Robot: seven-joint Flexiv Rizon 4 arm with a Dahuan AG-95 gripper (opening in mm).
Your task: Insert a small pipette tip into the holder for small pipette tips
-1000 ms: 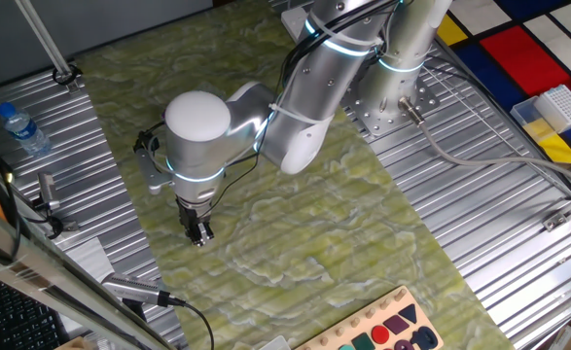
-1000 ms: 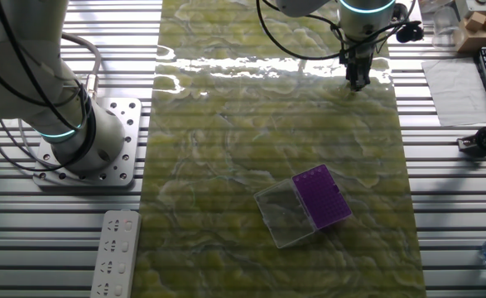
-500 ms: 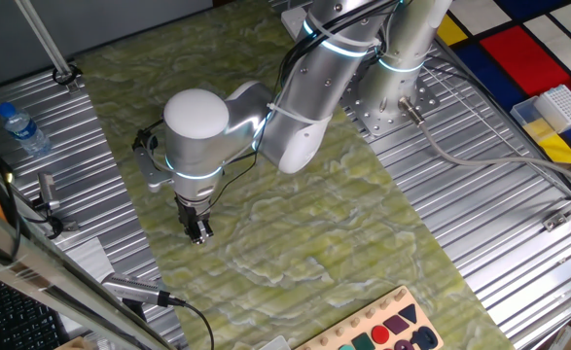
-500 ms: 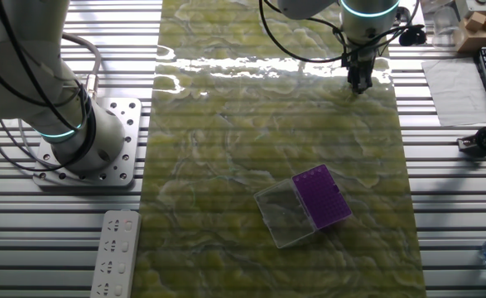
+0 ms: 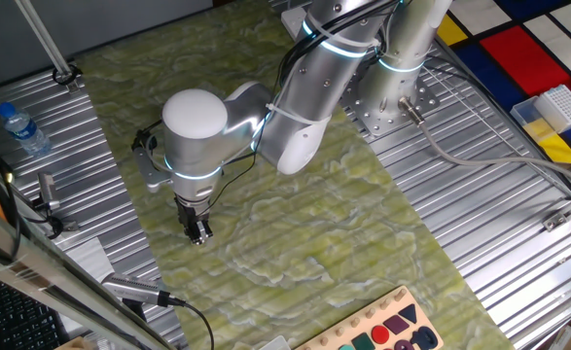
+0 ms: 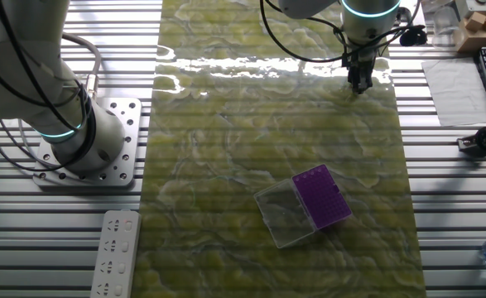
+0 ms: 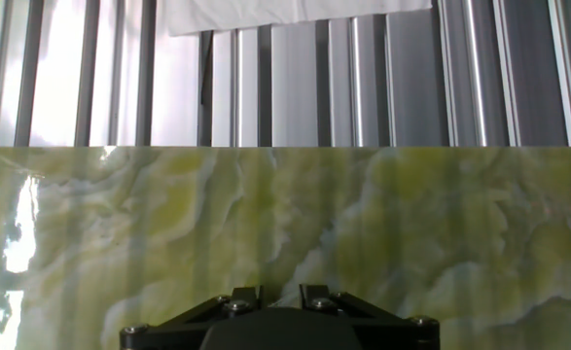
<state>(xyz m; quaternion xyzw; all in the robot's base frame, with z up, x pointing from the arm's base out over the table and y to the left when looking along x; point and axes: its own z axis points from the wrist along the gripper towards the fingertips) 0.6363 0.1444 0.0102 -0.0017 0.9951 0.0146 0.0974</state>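
The holder for small pipette tips is a flat purple square box with a grid of holes, and its clear cover piece lies open beside it on the near part of the green mat. It does not show in the other views. My gripper is far from it, low over the mat's far right corner. It also shows in the first fixed view and the hand view. Its jaws stand close together with a narrow gap. No pipette tip is visible anywhere.
The green marbled mat covers the ribbed metal table. A white gridded rack on a pale blue tray stands at the far right. A water bottle, a power strip, a puzzle board and white paper lie around the mat.
The gripper has shifted very slightly along the mat's far edge; nothing else has moved.
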